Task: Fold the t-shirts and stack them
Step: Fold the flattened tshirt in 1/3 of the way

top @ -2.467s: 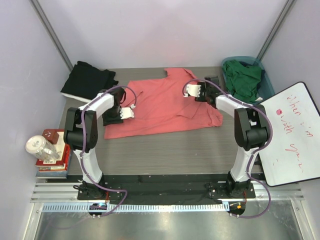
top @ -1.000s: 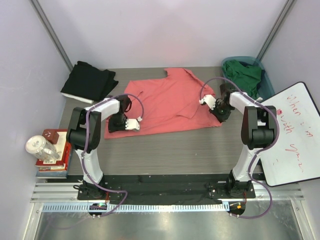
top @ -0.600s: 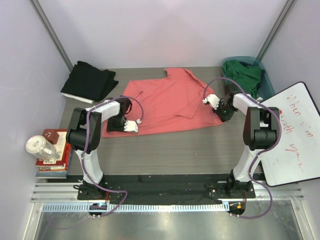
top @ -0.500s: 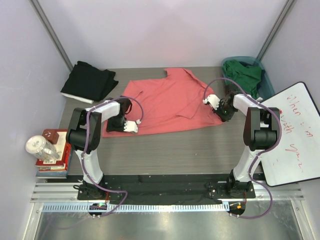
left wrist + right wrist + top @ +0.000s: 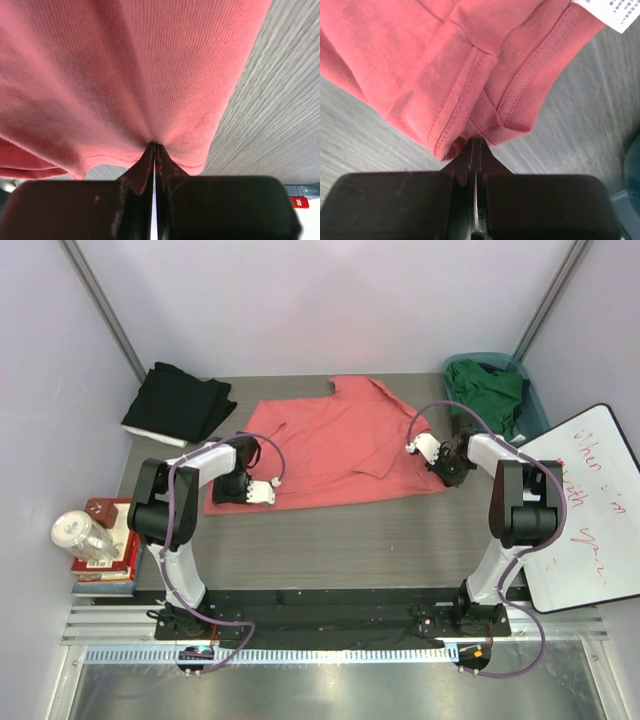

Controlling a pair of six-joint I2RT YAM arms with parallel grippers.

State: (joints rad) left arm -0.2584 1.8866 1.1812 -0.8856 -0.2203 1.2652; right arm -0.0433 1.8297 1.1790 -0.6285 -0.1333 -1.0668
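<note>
L fingers: my left gripper (image 5: 154,150) is clamped tight on the near edge of the pink tee (image 5: 330,440), L side. Cloth puckers into the pinch.
R fingers: my right gripper (image 5: 476,145) is closed on the sleeve end at the R side, where seams double up. White tag (image 5: 615,12) just beyond.
Pink tee: spread mid-table (image 5: 350,540), neck to the R, hem to the L, mostly flat, one crease on R half.
Why this hold: a pinch at each end of the near side should keep the edge straight, so I can prob. carry it over as one fold line.
Black tee (image 5: 178,400): far-L corner, well apart. Looks roughly folded, can't be sure.
Green tee (image 5: 485,390): heaped in the teal basket (image 5: 535,412), far R, not yet done.
Progress: early, I'd say. Pink fold only starting.
Risk: R pinch is thick and could slip, or the edge could sag btw my grips.
</note>
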